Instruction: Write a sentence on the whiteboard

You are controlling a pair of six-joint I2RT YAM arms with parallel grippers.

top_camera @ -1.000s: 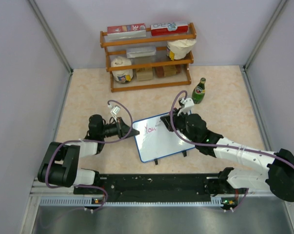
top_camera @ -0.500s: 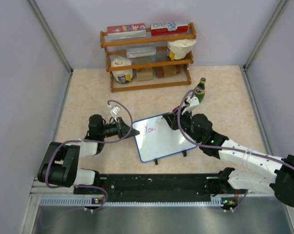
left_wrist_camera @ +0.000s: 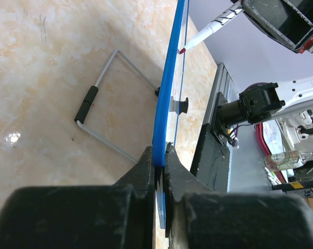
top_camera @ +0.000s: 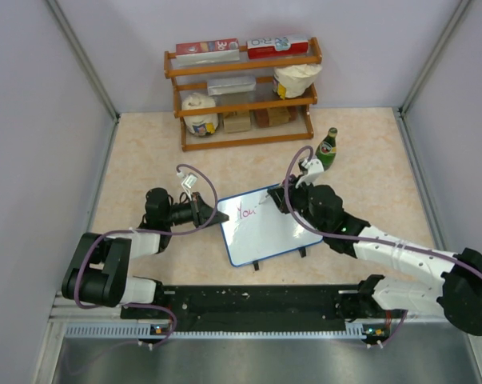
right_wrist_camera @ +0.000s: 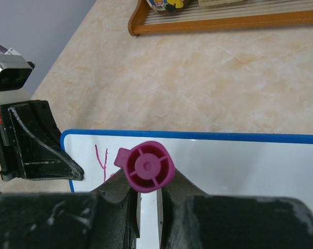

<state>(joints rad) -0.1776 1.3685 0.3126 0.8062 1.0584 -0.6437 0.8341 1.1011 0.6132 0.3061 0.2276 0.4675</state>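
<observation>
The whiteboard (top_camera: 266,230), white with a thin blue frame, lies tilted in the middle of the table with pink writing "You" (top_camera: 247,211) near its top left. My left gripper (top_camera: 215,216) is shut on the board's left edge; the left wrist view shows the blue frame (left_wrist_camera: 166,93) pinched between the jaws of my left gripper (left_wrist_camera: 159,151). My right gripper (top_camera: 279,200) is shut on a marker with a magenta end (right_wrist_camera: 146,166), over the board's top edge (right_wrist_camera: 239,137). The marker tip (left_wrist_camera: 183,50) sits close to the board face.
A wooden shelf (top_camera: 242,96) with boxes and jars stands at the back. A green bottle (top_camera: 326,150) stands right of the right wrist. A wire stand with a black grip (left_wrist_camera: 101,111) lies under the board. A black rail (top_camera: 256,300) runs along the near edge.
My right arm swung a little to the right and away from the writing, then came back left over the board's top edge. The left gripper and the board have not moved.
</observation>
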